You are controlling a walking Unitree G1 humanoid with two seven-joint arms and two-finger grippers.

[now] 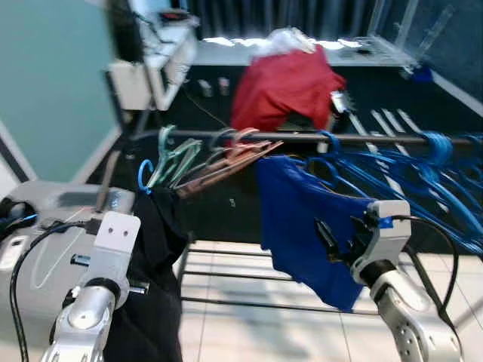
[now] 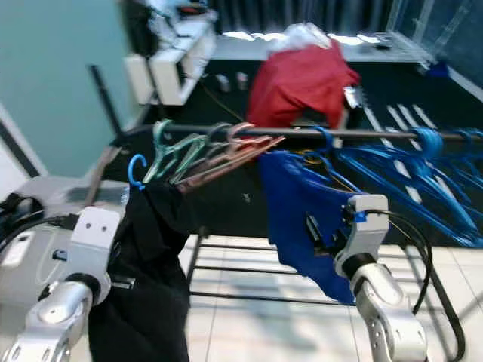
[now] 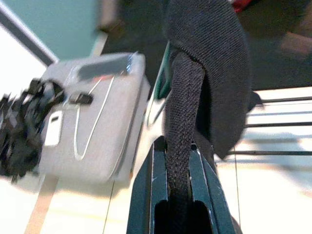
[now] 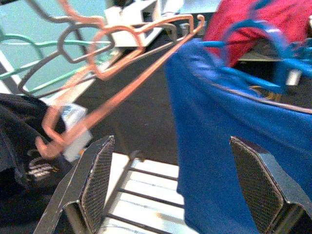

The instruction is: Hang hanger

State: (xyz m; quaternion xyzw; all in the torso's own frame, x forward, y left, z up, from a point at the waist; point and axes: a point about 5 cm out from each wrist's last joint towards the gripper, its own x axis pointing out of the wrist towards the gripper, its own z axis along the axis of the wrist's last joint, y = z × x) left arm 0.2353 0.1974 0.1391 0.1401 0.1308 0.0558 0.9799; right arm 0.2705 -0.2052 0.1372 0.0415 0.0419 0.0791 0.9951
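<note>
One rail (image 1: 317,138) carries many blue hangers (image 1: 430,162), several green and pink hangers (image 1: 204,162) and one blue garment (image 1: 302,226). One black garment (image 1: 151,286) hangs from a blue hanger hook (image 1: 143,175), pinched by the left gripper (image 3: 178,161). The right gripper (image 4: 175,180) is spread beside the blue garment.

Hanger-laden rail (image 1: 355,139) over tiled floor (image 1: 249,332)

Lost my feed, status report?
Left gripper shut on black garment. Right gripper open by blue shirt. Rail crowded with hangers.
</note>
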